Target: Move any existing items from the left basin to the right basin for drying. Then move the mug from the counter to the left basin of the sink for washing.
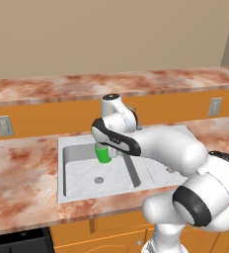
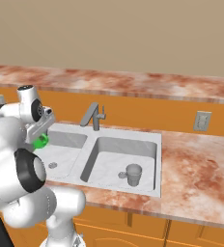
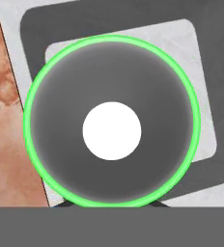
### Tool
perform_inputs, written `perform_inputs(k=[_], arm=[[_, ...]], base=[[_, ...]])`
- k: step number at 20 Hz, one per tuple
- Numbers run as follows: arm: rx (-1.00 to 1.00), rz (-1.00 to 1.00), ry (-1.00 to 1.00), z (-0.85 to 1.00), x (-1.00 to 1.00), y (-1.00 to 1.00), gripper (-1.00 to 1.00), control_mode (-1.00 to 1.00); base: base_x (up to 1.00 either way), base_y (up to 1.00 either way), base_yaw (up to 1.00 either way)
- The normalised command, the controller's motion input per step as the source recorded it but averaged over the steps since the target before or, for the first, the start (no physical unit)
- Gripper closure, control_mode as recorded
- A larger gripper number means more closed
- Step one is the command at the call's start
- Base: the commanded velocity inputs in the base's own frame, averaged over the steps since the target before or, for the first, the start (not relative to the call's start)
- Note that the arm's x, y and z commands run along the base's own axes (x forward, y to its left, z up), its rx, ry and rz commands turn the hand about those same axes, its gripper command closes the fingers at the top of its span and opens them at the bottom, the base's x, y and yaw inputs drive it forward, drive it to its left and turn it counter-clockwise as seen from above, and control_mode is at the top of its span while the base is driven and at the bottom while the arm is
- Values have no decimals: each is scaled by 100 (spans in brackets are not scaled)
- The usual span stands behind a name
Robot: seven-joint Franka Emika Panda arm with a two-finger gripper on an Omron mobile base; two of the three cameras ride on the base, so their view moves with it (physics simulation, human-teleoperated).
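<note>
A: How's the light?

B: Even and soft, fairly bright, with no glare. The sink [image 1: 67, 170] basins carry mild shading along their inner walls, darker toward the 9 o'clock side in the right base view.

A: Sharpness?

B: Slightly soft rendering all round, with no bending at the edges. In the hand view, the mug [image 3: 112, 120] interior is dark grey, fading lighter toward its green rim, with a flat white centre.

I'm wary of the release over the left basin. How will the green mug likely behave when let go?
The mug looks rigid and glossy, so probably slippery in the hand. Seen from above, its mouth is wide and it hangs upright, so it should land stably on the flat floor of the left basin, unless its side handle catches.
</note>
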Motion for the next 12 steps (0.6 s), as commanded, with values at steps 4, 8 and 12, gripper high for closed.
perform_inputs(k=[4, 8, 12], arm=[[0, 0, 3, -79, 33, 11, 100, -100], [0, 0, 0, -55, 23, 6, 100, -100], [0, 0, 0, -40, 15, 3, 100, -100]], base=[[0, 0, 0], [0, 0, 0], [0, 0, 0]])
